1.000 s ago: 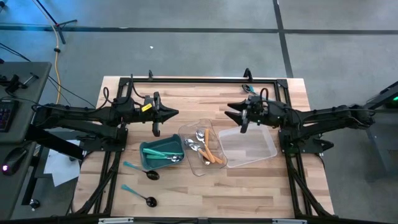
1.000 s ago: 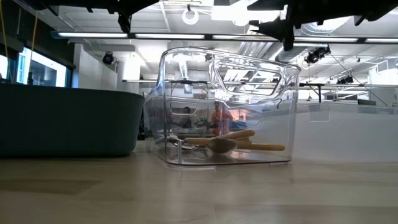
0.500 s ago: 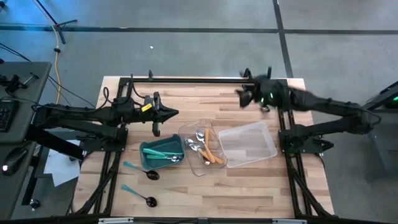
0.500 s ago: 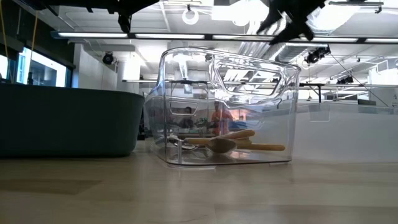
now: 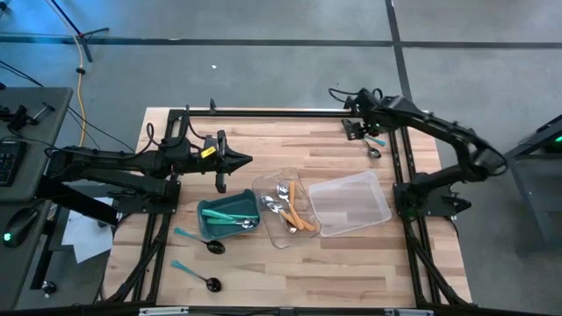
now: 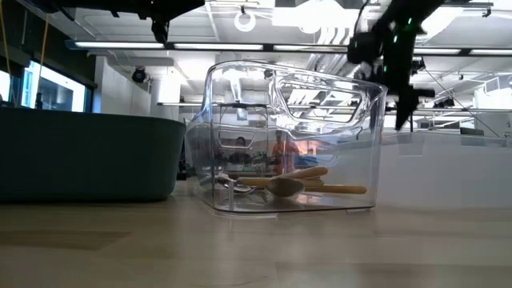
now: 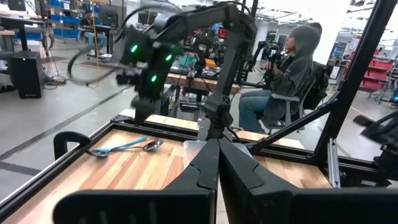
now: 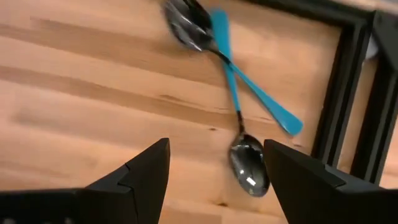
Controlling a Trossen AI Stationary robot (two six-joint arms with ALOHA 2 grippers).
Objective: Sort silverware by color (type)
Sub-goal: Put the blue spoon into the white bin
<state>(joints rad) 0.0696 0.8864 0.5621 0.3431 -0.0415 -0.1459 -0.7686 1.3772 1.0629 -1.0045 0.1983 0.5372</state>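
**Over the far right corner: open gripper above two crossed teal spoons**

At the table's far right corner, two crossed teal spoons (image 8: 230, 93) lie flat on the wood, close beside the black frame rail (image 8: 339, 87). The right gripper (image 5: 354, 128) hovers above them with its fingers spread wide and nothing held. The left gripper (image 5: 243, 160) waits clenched and empty over the left half of the table.

The remaining silverware is spread about: orange-handled pieces (image 5: 299, 216) rest with silver-headed ones in the clear tray (image 5: 263, 189), teal pieces sit in the teal bin (image 5: 211, 230), and two more teal-handled spoons (image 5: 195, 274) lie loose near the front left. A second clear tray (image 5: 351, 204) appears to be empty.

These spoons are judged to be light and rigid. The polished bowls would likely be slippery and rounded, so a hold across the slim handle is favoured. Because the two handles cross, one could be dragged along with the other; the free end of the upper handle, away from the crossing, seems the cleaner place to be gripped. Which spoon lies on top can be read only uncertainly from the wrist view.
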